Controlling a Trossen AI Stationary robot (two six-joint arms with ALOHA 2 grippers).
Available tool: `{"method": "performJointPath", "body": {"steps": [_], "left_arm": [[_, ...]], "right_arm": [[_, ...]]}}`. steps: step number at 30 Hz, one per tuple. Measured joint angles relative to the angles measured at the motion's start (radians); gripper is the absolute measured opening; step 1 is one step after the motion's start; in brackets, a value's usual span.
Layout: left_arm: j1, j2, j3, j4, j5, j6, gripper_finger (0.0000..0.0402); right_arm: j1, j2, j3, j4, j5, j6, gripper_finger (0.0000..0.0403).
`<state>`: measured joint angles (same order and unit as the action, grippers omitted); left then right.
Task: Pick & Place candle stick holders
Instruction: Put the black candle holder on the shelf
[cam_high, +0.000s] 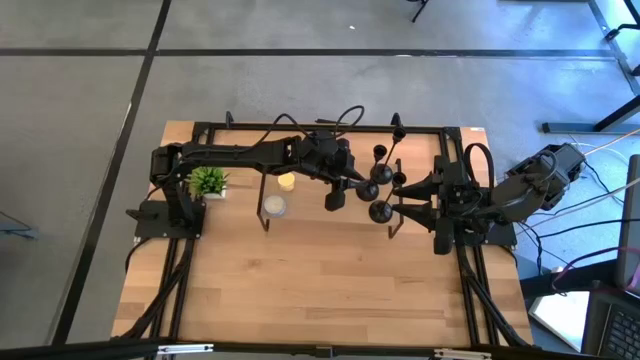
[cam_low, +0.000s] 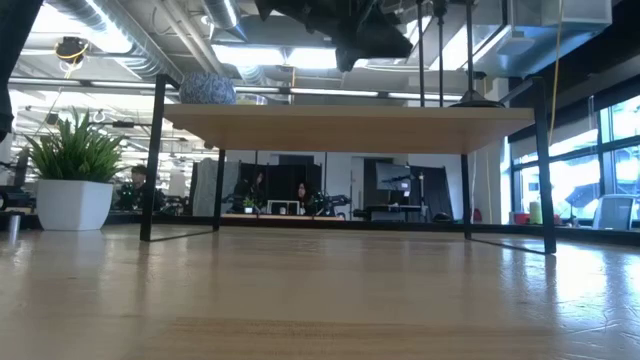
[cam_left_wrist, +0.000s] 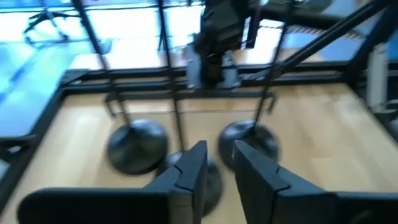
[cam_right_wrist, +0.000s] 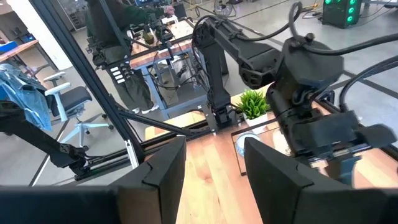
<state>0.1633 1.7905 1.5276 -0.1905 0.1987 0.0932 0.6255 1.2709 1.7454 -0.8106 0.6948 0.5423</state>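
Note:
Three black candle stick holders stand upright on their round bases on the wooden shelf top (cam_low: 350, 128). In the left wrist view two bases (cam_left_wrist: 137, 144) (cam_left_wrist: 249, 138) show ahead of my fingers. A third base (cam_left_wrist: 208, 180) sits partly behind one finger, and its stem (cam_left_wrist: 177, 118) rises beside that finger, outside the gap. In the high view the holders (cam_high: 372, 190) stand between the two grippers. My left gripper (cam_left_wrist: 219, 149) (cam_high: 342, 190) is open with nothing between its fingers. My right gripper (cam_right_wrist: 214, 146) (cam_high: 400, 196) is open and empty, just right of the holders.
A potted green plant (cam_high: 208, 182) (cam_low: 75, 170) stands at the table's left. A yellow candle (cam_high: 287, 181) and a white candle (cam_high: 273, 206) sit on the shelf, left of the holders. The shelf's black legs (cam_low: 153, 160) stand on the table. Bare table (cam_high: 320, 290) lies toward the near edge.

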Motion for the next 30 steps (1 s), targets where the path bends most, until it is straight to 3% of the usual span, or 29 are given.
{"method": "performJointPath", "body": {"steps": [6,30], "left_arm": [[0.003,0.000,0.000,0.029,-0.075,0.028,0.0098],[0.028,0.000,0.000,0.138,-0.024,-0.023,0.0100]], "right_arm": [[0.006,0.000,0.000,0.000,0.005,-0.004,0.0167],[0.013,0.000,0.000,0.000,0.009,-0.004,0.0167]]}}
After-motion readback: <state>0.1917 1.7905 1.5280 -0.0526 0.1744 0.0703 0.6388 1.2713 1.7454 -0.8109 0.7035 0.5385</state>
